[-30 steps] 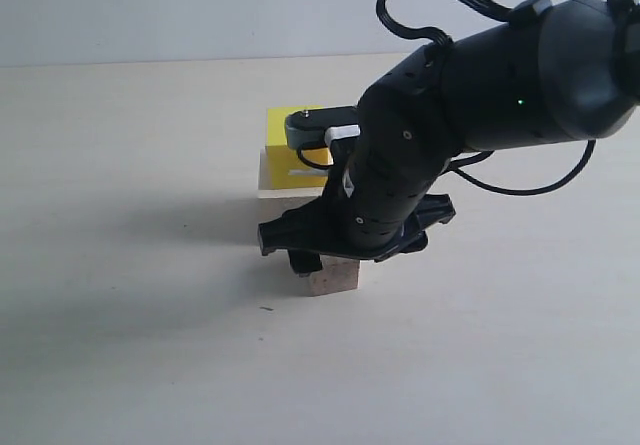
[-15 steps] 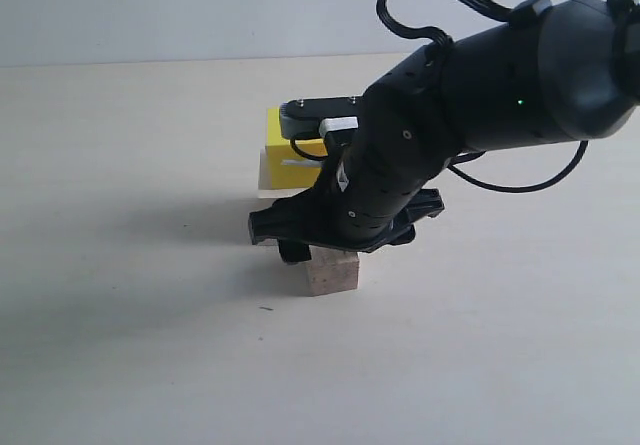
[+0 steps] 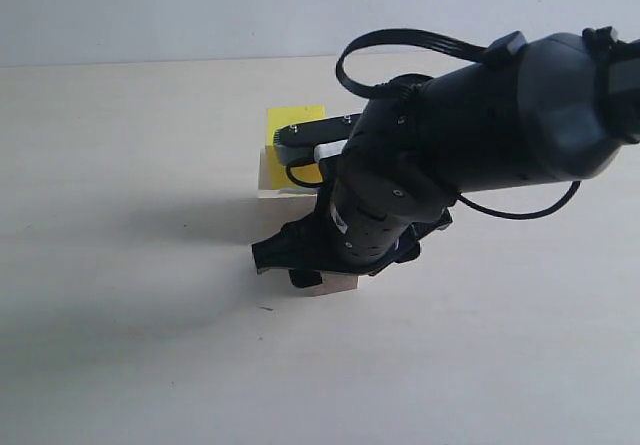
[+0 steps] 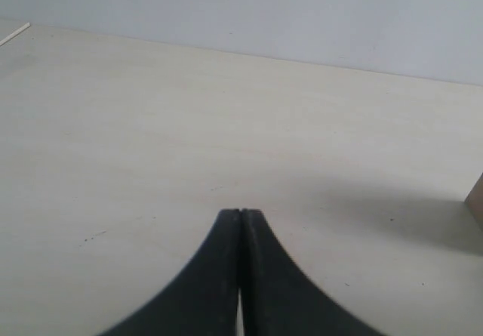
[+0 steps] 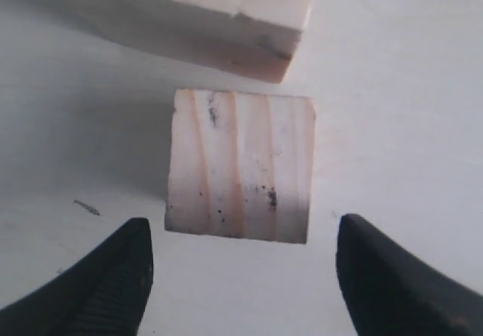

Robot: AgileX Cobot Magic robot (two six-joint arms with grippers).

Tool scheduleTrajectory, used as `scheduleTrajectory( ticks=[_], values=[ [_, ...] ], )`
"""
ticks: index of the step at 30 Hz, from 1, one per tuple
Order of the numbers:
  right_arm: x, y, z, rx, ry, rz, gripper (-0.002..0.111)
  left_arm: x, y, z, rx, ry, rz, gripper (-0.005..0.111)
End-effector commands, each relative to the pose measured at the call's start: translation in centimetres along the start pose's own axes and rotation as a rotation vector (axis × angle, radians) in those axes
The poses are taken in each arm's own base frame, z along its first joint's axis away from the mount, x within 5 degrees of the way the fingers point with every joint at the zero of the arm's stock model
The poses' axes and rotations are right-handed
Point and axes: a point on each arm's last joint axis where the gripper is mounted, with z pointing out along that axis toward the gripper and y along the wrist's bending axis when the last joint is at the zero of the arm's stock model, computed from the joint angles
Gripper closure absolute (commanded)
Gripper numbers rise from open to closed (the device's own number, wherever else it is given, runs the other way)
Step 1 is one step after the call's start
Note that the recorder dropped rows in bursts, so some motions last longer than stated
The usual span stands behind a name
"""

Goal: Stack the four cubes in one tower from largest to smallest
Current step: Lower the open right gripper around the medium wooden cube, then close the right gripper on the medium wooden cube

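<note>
The bright yellow cube [image 3: 291, 123] rests on the large pale wood cube [image 3: 272, 177], and my right arm covers much of both. In front of them the speckled bare wood cube [image 3: 338, 284] [image 5: 240, 166] sits on the table. My right gripper [image 3: 322, 273] [image 5: 243, 236] hangs open just over it, one finger [image 5: 121, 268] on each side and neither touching it. The large pale cube's edge [image 5: 226, 19] lies just beyond. My left gripper [image 4: 240, 215] is shut and empty over bare table. The tiny pale cube is out of view.
The pale tabletop [image 3: 150, 345] stretches wide to the left and front of the cubes, with a white wall behind. A brown sliver of a block [image 4: 477, 198] shows at the edge of the left wrist view; I cannot tell which one.
My right arm has tilted over the speckled cube, covering more of it and of the yellow cube. The cubes have not moved.
</note>
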Motion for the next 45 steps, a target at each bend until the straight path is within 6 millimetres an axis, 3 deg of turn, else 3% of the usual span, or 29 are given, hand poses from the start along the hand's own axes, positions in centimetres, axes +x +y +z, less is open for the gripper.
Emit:
scheduleTrajectory(
  ticks=[1,16,23,45],
  values=[
    [0.13,-0.02,-0.05,0.011,-0.013,-0.008,0.044,0.01,-0.03,-0.02,0.006,-0.009,0.003,0.107],
    [0.35,0.38,-0.05,-0.033,0.011,-0.023,0.043,0.01,-0.03,-0.02,0.006,-0.009,0.003,0.107],
    [0.21,0.52,-0.06,-0.048,-0.004,-0.029,0.020,0.01,-0.03,-0.02,0.006,-0.009,0.003,0.107],
    [-0.29,0.54,0.75,-0.040,-0.063,-0.023,0.019,0.01,-0.03,-0.02,0.006,-0.009,0.003,0.107]
  ],
)
